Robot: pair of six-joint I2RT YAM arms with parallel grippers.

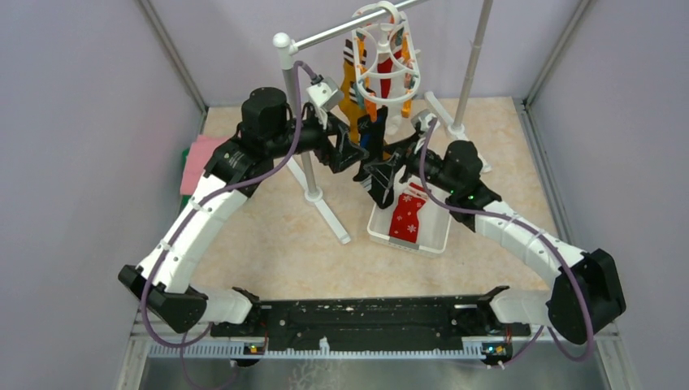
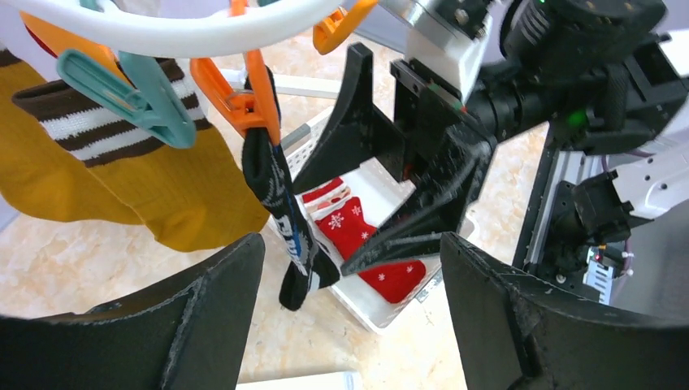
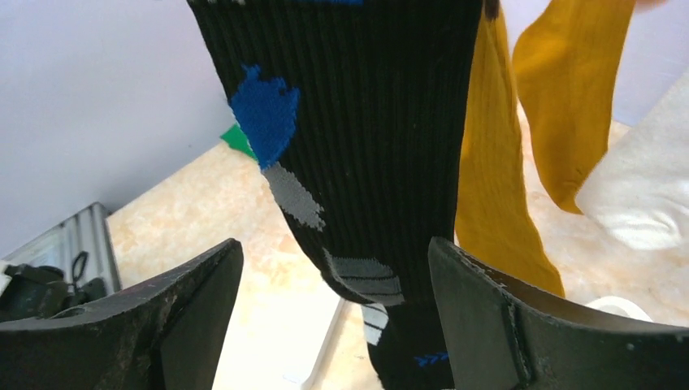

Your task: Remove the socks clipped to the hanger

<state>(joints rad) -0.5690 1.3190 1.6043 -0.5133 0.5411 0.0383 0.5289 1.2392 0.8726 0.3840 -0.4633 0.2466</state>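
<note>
Because the hanger [image 1: 386, 49] only hooks over the rack bar [image 1: 325, 31], a hard downward tug could swing it or lift it off. The black sock [image 3: 366, 146] hangs from an orange clip [image 2: 246, 99], in line with the gap between the spread fingers of the right gripper [image 3: 335, 248]. The left gripper [image 2: 351, 244], likewise open and empty, faces it closely, so the arms risk collision. Only the left wrist view shows the clip's bite, and the right wrist view shows the sock's blue patch.
</note>
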